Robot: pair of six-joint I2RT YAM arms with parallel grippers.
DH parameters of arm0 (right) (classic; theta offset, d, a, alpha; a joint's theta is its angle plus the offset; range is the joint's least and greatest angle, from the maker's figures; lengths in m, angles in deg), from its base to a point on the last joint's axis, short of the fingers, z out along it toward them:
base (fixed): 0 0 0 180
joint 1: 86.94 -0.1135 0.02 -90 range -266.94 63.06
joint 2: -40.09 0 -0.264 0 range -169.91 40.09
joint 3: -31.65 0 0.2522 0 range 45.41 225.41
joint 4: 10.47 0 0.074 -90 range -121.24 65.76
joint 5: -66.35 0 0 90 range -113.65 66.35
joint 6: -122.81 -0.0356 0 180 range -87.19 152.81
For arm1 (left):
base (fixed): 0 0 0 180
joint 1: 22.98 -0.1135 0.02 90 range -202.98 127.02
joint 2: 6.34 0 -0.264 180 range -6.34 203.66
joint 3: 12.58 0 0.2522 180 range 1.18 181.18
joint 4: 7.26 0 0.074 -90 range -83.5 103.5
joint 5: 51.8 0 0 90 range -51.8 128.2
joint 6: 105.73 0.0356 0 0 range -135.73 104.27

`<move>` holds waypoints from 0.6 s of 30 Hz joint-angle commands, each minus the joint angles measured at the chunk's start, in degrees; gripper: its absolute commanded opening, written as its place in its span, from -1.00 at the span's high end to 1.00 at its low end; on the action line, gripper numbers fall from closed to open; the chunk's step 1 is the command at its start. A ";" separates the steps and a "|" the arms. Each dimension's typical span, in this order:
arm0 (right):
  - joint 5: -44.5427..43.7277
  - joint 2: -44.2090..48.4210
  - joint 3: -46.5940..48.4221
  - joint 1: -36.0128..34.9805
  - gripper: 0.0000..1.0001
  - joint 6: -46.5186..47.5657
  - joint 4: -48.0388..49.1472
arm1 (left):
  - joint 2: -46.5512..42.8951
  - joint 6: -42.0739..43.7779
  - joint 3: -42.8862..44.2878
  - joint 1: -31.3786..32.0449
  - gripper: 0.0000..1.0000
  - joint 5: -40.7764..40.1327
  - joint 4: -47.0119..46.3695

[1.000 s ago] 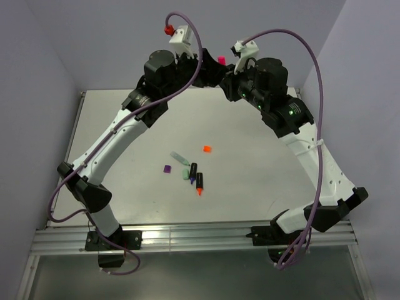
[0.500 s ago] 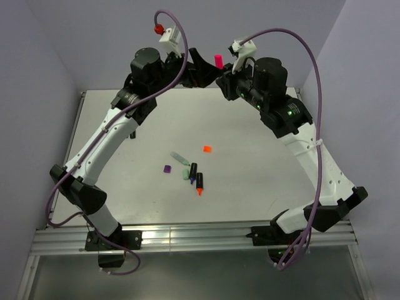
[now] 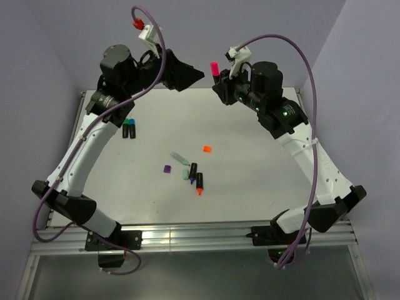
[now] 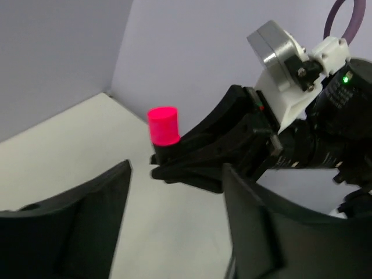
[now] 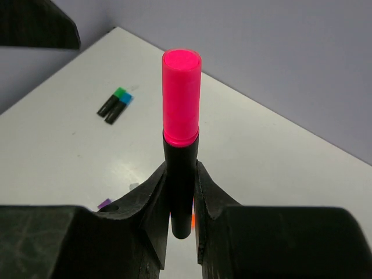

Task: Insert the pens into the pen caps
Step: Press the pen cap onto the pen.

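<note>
A white, matte bench (image 3: pixel 250 162) fills the middle of the overhead view, roughly square, its far edge meeting the back wall. A thin metal strip (image 3: pixel 75 134) borders its left side. Along the near edge run grooved aluminium rails (image 3: pixel 200 232), silver, lying side by side across the full width. Below the rails, nearest the camera, sits a darker grey, slightly glossy panel (image 3: pixel 206 275). Plain pale lavender walls close in three sides: a back wall (image 3: pixel 269 15), a left wall (image 3: pixel 31 94) and a right wall (image 3: pixel 369 100). In both wrist views the same white bench top meets a lavender wall in a straight seam.
</note>
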 commanded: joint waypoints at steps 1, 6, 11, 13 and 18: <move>10.05 4.30 0.03 1.64 1.00 0.36 2.20 | -5.00 13.20 0.71 -3.98 -0.29 3.88 3.54; 27.28 5.98 -2.96 2.09 1.00 -0.78 0.00 | -4.84 45.35 5.02 -6.62 0.78 0.29 15.47; 35.56 6.86 -6.73 2.09 1.00 -1.49 -0.18 | -3.61 67.96 7.21 -6.63 1.00 5.72 23.58; 36.27 7.21 -7.53 2.18 1.00 -1.23 -0.18 | -3.25 70.51 7.92 -6.36 0.99 7.49 23.41; 38.81 7.30 -8.76 2.09 1.00 -0.52 -0.35 | -2.73 74.48 8.97 -5.40 0.99 11.53 23.67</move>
